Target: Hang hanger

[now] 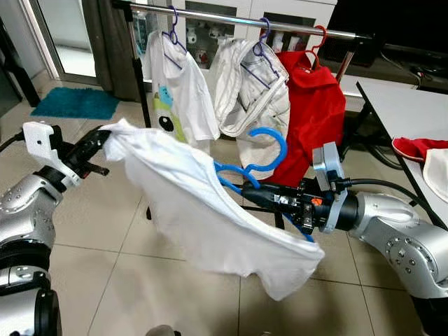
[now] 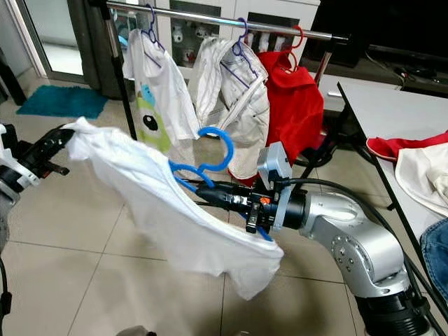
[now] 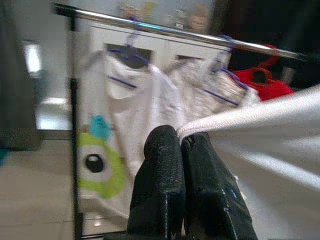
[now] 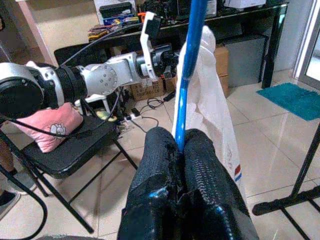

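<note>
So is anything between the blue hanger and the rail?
Nothing visible blocks it. The blue hanger in the right gripper sits below the rail, hook facing the hung white jacket; bare rail lies beside it.

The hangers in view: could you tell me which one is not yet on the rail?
The blue hanger, shut in the right end effector inside the white shirt; the two purple ones and the red one hook over the rail.

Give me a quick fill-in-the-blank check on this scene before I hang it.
1. The right gripper is shut on the ____ hanger.
2. The left gripper pinches the ____ shirt.
3. The rail already carries ____ garments.
4. The garment farthest right on the rail is ____.

Missing words: blue; white; three; red
</note>
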Controlling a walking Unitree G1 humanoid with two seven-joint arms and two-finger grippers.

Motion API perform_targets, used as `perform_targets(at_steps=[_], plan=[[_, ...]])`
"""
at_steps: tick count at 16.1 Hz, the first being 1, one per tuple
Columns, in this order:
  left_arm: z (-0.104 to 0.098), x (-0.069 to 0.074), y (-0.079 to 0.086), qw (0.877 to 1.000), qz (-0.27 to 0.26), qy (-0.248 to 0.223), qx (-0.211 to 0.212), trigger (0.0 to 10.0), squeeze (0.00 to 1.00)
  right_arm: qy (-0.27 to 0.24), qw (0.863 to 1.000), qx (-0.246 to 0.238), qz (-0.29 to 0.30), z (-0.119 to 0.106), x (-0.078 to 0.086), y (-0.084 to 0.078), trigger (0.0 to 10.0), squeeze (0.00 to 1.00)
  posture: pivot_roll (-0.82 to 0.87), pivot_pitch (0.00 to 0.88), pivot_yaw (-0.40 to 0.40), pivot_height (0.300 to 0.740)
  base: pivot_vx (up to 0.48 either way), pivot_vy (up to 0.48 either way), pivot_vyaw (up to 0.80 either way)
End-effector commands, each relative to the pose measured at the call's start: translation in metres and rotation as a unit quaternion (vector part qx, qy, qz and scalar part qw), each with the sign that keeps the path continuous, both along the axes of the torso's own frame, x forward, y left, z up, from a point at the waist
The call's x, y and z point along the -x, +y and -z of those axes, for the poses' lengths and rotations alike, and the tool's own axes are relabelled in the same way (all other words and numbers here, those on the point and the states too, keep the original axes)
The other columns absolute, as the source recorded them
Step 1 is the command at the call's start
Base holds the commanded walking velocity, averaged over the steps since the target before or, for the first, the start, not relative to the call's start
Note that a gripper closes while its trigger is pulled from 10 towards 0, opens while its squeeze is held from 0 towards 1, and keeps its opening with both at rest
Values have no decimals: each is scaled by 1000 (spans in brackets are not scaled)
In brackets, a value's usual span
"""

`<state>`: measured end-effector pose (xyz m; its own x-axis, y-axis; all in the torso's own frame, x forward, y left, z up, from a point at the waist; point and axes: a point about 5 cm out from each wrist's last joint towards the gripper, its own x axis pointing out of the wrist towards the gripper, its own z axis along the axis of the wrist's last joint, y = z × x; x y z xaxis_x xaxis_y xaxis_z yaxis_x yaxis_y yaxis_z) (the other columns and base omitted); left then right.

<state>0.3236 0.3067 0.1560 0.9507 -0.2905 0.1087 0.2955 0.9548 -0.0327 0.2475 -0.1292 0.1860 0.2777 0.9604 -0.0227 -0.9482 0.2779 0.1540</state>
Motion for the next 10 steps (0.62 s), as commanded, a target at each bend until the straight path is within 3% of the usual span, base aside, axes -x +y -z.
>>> perform_targets(at_steps=[1, 3, 4, 5, 6, 7, 8, 9, 10], plan=[[-11, 1, 19, 997, -69, -22, 13, 0, 0, -22, 1000, -1, 2, -9, -1, -3, 10000, 0, -101, 0, -47, 740, 0, 0, 0], [-15, 1, 24, 995, -92, -34, 33, 0, 0, -22, 1000, 0, 5, -9, -2, -4, 10000, 0, -101, 0, -46, 740, 0, 0, 0], [-12, 1, 17, 998, -58, -27, 18, 0, 0, -22, 1000, 0, 6, -9, -2, -4, 10000, 0, -101, 0, -48, 740, 0, 0, 0], [-5, 3, -2, 1000, 22, -13, -5, 3686, 0, -22, 1000, -1, 5, -9, -2, -4, 10000, 0, -100, 0, -49, 740, 0, 0, 0], [-4, 3, -5, 999, 32, -13, -6, 10000, 0, -22, 1000, -1, 5, -9, -2, -4, 10000, 0, -100, 0, -49, 740, 0, 0, 0], [4, 8, -23, 993, 113, 5, -31, 10000, 0, -23, 1000, -1, 5, -9, -3, -3, 10000, 0, -99, 0, -47, 740, 0, 0, 0], [7, 11, -29, 989, 138, 11, -41, 10000, 1000, -23, 1000, -1, 5, -9, -3, -3, 10000, 0, -98, 0, -47, 740, 0, 0, 0], [18, 22, -42, 974, 204, 43, -87, 10000, 1000, -23, 1000, -2, 7, -9, -4, -3, 10000, 0, -98, 0, -46, 740, 0, 0, 0], [23, 30, -48, 966, 231, 57, -106, 10000, 1000, -23, 1000, -2, 8, -10, -4, -3, 10000, 0, -98, 0, -46, 740, 0, 0, 0]])
